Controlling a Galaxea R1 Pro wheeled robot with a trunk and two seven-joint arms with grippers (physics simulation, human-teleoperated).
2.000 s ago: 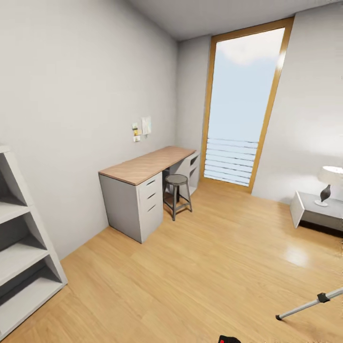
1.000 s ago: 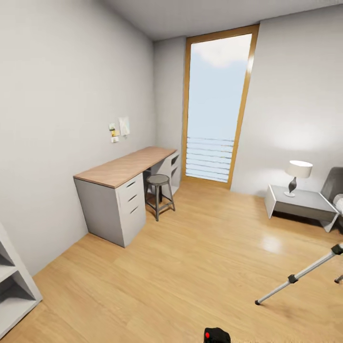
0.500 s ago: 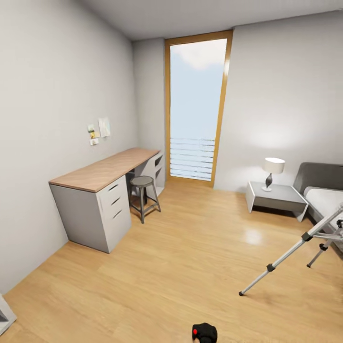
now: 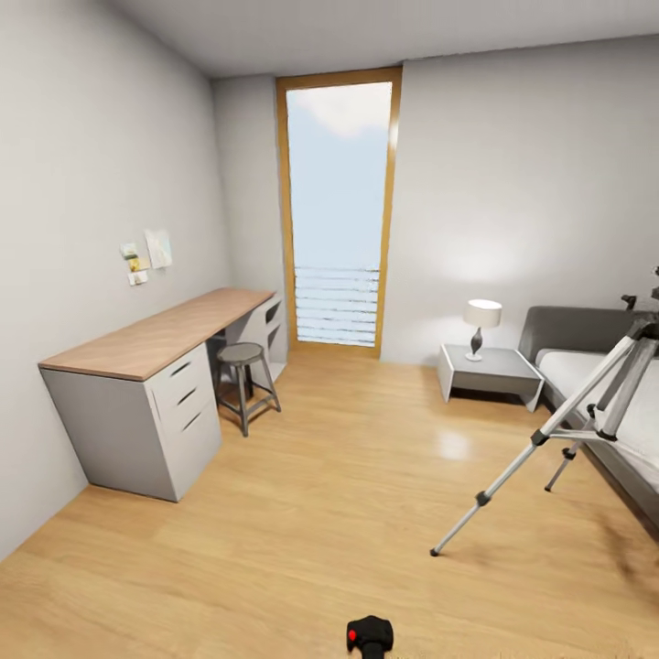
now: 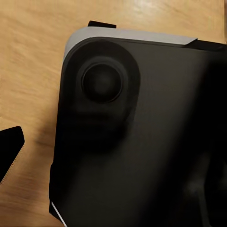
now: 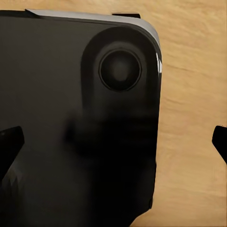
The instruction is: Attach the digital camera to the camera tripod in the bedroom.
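The camera tripod [image 4: 513, 471] stands at the right of the bedroom, its silver legs spread on the wood floor beside the bed [image 4: 572, 371]; its black head is cut off by the picture's right edge. The digital camera [image 4: 369, 634], small and black with a red dot, shows at the bottom edge of the head view; what it rests on cannot be told. In the wrist views both grippers hang over the robot's own black base [image 5: 142, 132] and the floor. My right gripper [image 6: 115, 144] has its fingertips [image 6: 9, 146] far apart. One fingertip [image 5: 9, 149] of my left gripper [image 5: 113, 151] sits at the frame's edge.
A wood-topped desk [image 4: 156, 343] with drawers runs along the left wall, a round stool [image 4: 243, 352] beside it. A tall wood-framed window [image 4: 339, 210] is set in the far wall. A grey nightstand [image 4: 485, 371] with a lamp [image 4: 480, 316] stands by the bed. Open floor [image 4: 348, 476] lies between.
The head view has swung to the right: the white shelves have left at the left, and the bed and most of the tripod have come into view.
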